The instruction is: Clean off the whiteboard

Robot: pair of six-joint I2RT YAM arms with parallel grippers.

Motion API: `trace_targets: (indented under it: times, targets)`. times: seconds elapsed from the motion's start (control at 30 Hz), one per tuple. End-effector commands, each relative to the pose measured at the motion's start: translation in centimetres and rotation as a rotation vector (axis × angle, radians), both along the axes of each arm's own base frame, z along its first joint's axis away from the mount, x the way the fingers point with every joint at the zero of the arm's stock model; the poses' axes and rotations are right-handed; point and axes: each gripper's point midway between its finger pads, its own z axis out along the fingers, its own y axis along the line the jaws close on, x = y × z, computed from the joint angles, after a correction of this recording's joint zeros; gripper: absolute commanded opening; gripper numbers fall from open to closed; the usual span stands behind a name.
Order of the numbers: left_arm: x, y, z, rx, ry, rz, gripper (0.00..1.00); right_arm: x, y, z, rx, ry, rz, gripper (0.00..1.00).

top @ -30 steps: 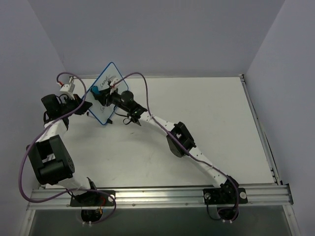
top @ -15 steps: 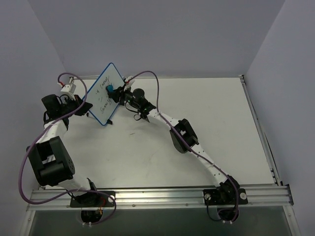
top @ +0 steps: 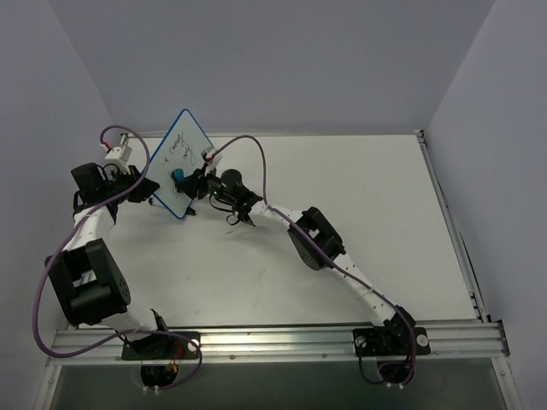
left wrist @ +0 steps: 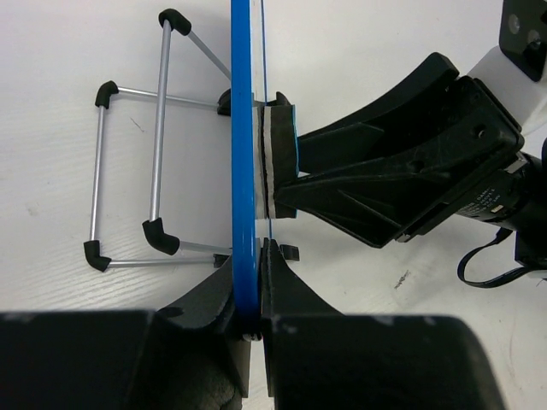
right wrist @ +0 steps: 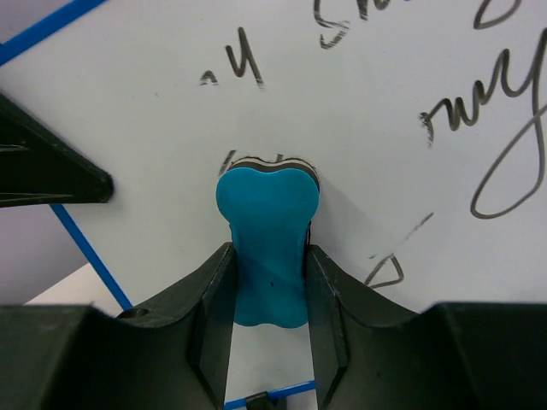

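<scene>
The left arm [top: 85, 280] and right arm [top: 313, 241] are built of white links and black joints. Purple cables [top: 39, 307] are attached.

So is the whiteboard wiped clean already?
No, black handwriting shows on the whiteboard above the teal eraser.

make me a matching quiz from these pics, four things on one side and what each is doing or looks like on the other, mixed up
Column one
1. whiteboard
2. eraser
3. left gripper
4. right gripper

Column two
A. shut on the teal block
B. black handwriting on its face
C. clamped on the blue frame edge
D. pressed flat against the white writing surface

Pairs: 1-B, 2-D, 3-C, 4-A
</scene>
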Motion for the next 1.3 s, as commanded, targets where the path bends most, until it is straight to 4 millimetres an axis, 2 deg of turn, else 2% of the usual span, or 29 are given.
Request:
trace_targets:
  times: [0.0, 0.1, 0.2, 0.23, 0.27, 0.33, 0.37, 0.4, 0.47, 0.5, 0.53, 0.57, 0.6, 0.63, 0.83, 1.0, 1.03, 1.07, 1.13, 1.2, 1.27]
  targets:
    - [-3.8, -2.5, -6.2, -0.030, 0.246, -0.075, 0.02, -5.8, 2.9, 7.4, 0.140, -0.092, 0.148, 0.00]
    - [-3.6, -2.5, -6.0, -0.033, 0.243, -0.080, 0.02, -6.1, 2.9, 8.4, 0.164, -0.106, 0.132, 0.00]
    - [-3.4, -2.6, -5.9, -0.038, 0.246, -0.085, 0.02, -4.9, 2.8, 9.3, 0.180, -0.117, 0.089, 0.00]
    - [-3.5, -2.7, -6.1, -0.039, 0.251, -0.087, 0.02, -4.3, 3.0, 8.8, 0.159, -0.100, 0.076, 0.00]
    - [-3.5, -2.7, -6.2, -0.038, 0.258, -0.085, 0.02, -3.5, 3.2, 9.3, 0.170, -0.120, 0.065, 0.00]
    - [-3.6, -3.0, -6.3, -0.033, 0.267, -0.087, 0.02, -1.7, 3.2, 7.0, 0.129, -0.090, 0.031, 0.00]
    - [-3.7, -3.0, -6.4, -0.031, 0.280, -0.082, 0.02, -0.9, 2.9, 8.3, 0.150, -0.110, 0.012, 0.00]
    - [-3.6, -2.9, -6.4, -0.025, 0.289, -0.075, 0.02, 0.6, 2.2, 7.7, 0.142, -0.094, -0.023, 0.00]
    - [-3.8, -2.7, -6.5, -0.030, 0.335, -0.072, 0.02, 2.0, 1.2, 7.1, 0.151, -0.071, -0.046, 0.00]
    - [-3.7, -2.7, -6.4, -0.035, 0.345, -0.074, 0.02, 2.5, 0.6, 5.4, 0.134, -0.036, -0.054, 0.00]
    - [-3.7, -2.7, -6.7, -0.043, 0.365, -0.075, 0.02, 3.2, -0.6, 7.2, 0.177, -0.059, -0.065, 0.00]
    - [-4.2, -2.9, -6.8, -0.055, 0.397, -0.084, 0.02, 3.4, -1.3, 7.1, 0.182, -0.052, -0.070, 0.00]
    - [-3.8, -2.8, -6.3, -0.052, 0.394, -0.090, 0.02, 3.2, -2.1, 5.1, 0.171, -0.030, -0.076, 0.00]
    - [-3.9, -2.8, -6.6, -0.049, 0.412, -0.088, 0.02, 3.4, -3.1, 6.9, 0.190, -0.047, -0.083, 0.00]
    - [-4.8, -2.7, -7.0, -0.055, 0.489, -0.077, 0.02, 2.2, -6.1, 8.0, 0.202, -0.054, -0.084, 0.00]
    - [-5.2, -1.9, -6.0, -0.055, 0.493, -0.029, 0.02, 3.1, -9.7, 9.9, 0.238, -0.060, -0.131, 0.00]
    - [-5.3, -1.7, -5.4, -0.060, 0.481, -0.019, 0.02, 2.9, -10.1, 10.9, 0.248, -0.068, -0.131, 0.00]
    - [-5.3, -1.6, -5.2, -0.063, 0.473, -0.013, 0.02, 2.9, -10.5, 10.5, 0.238, -0.060, -0.137, 0.00]
    - [-5.4, -1.5, -4.7, -0.064, 0.461, -0.005, 0.02, 2.8, -11.1, 11.2, 0.237, -0.068, -0.143, 0.00]
    - [-5.6, -1.4, -4.7, -0.061, 0.474, 0.002, 0.02, 2.8, -11.3, 10.9, 0.217, -0.067, -0.149, 0.00]
    - [-5.8, -1.3, -4.7, -0.062, 0.488, 0.008, 0.02, 2.7, -11.8, 11.4, 0.214, -0.073, -0.153, 0.00]
